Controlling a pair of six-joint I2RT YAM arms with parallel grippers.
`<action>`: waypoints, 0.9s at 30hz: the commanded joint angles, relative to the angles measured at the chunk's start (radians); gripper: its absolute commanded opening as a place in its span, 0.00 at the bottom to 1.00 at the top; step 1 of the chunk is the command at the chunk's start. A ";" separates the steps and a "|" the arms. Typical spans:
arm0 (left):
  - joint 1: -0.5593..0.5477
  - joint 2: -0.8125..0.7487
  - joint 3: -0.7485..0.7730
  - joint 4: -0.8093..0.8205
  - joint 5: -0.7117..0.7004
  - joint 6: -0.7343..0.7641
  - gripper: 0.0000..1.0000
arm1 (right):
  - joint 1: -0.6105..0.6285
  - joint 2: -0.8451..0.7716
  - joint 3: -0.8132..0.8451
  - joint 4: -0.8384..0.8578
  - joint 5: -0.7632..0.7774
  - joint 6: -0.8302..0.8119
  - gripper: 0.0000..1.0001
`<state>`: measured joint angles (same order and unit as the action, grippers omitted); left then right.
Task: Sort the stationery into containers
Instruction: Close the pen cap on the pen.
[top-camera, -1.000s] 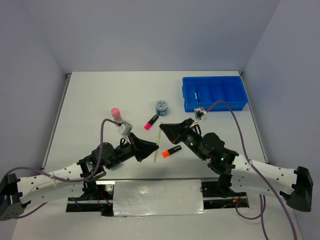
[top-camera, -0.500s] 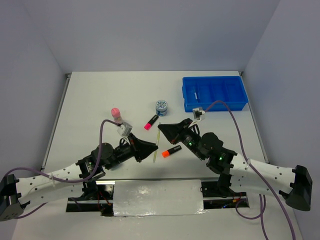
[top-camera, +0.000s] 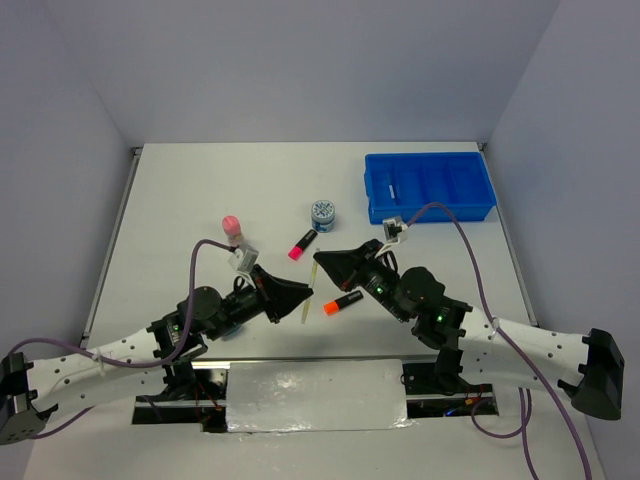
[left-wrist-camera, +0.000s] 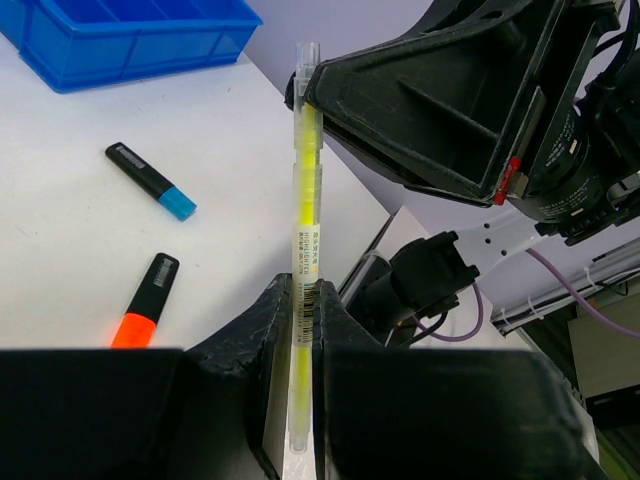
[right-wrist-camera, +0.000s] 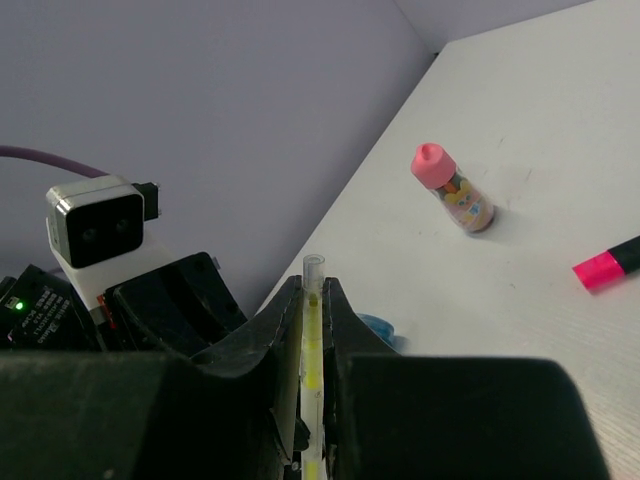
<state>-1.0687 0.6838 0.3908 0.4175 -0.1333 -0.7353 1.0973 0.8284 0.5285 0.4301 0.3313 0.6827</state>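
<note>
Thin yellow translucent plastic pen (left-wrist-camera: 306, 190) clamped at lower end by left gripper (left-wrist-camera: 303, 300), upper end pinched by right gripper (right-wrist-camera: 313, 300) — both nearly closed on it. Handover judged, since bright blue compartmented plastic tray (top-camera: 430, 185) sits far right. Barcode and small print on barrel — unreadable.

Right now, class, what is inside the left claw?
The left claw pinches a yellow pen, whose far end sits in the right claw. From above, the pen's tips stick out past the claws.
</note>
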 joint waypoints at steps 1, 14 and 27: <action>-0.004 -0.021 0.056 0.056 -0.031 0.019 0.00 | 0.007 -0.012 -0.018 0.029 0.002 -0.020 0.01; -0.004 -0.012 0.075 0.070 -0.058 0.039 0.00 | 0.045 0.035 -0.021 0.087 -0.029 0.018 0.11; -0.004 0.002 0.091 0.086 -0.042 0.068 0.00 | 0.052 0.014 -0.019 0.085 -0.058 0.008 0.36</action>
<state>-1.0721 0.6846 0.4477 0.4240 -0.1673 -0.6853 1.1423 0.8562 0.5156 0.4866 0.2905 0.6949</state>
